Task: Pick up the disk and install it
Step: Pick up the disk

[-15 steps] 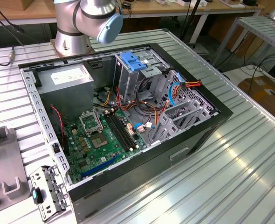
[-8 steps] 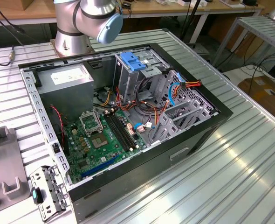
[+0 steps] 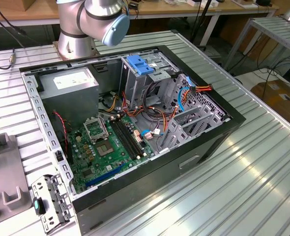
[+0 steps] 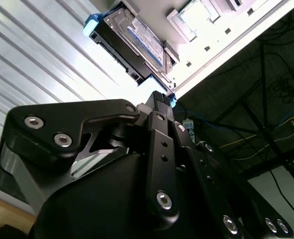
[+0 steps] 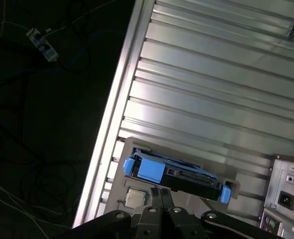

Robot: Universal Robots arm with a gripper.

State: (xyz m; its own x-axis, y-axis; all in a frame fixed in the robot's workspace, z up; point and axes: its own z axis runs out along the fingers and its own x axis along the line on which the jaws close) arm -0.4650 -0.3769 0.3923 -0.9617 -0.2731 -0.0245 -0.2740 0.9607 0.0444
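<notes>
We see the black gripper point(image 5: 160, 193) closed on nothing, near the dark rectangular blue-railed hard disk point(image 5: 181, 175) sitting in a grey holder point(image 5: 118, 174) on the ribbed aluminium table point(image 5: 212, 99)

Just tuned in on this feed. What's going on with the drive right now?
The arm has swung away from the open computer case. In both wrist views its tool points at the disk, which stands on its long side near the edge of the ribbed table, outside the case. The tool looks shut and holds nothing. The disk is not yet picked up or installed.
</notes>
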